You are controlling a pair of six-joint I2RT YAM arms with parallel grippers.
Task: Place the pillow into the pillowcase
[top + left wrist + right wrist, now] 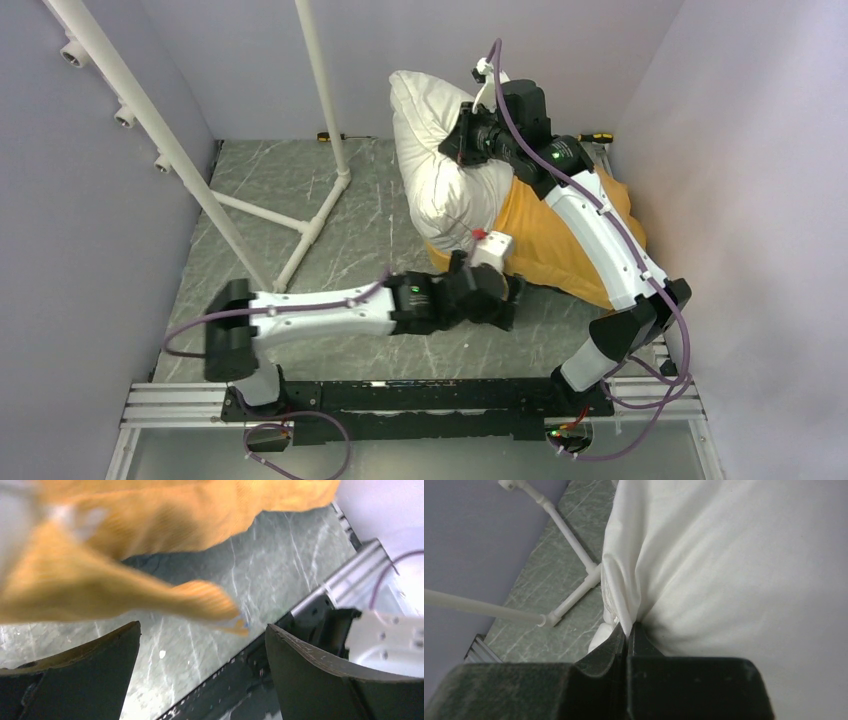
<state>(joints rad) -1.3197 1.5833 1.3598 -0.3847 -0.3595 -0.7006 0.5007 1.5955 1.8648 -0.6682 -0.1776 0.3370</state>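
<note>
Right gripper jaws are pressed together, pinching a fold of the large plump white stuffed pillow, which bulges up at the far middle of the grey marbled table. Left gripper jaws are spread wide and empty, close to the near edge of the thin yellow-orange fabric pillowcase, which lies right of centre, touching the pillow's near end

A white pipe frame stands on the far left part of the grey-green marbled table. A metal rail runs along its near edge.
</note>
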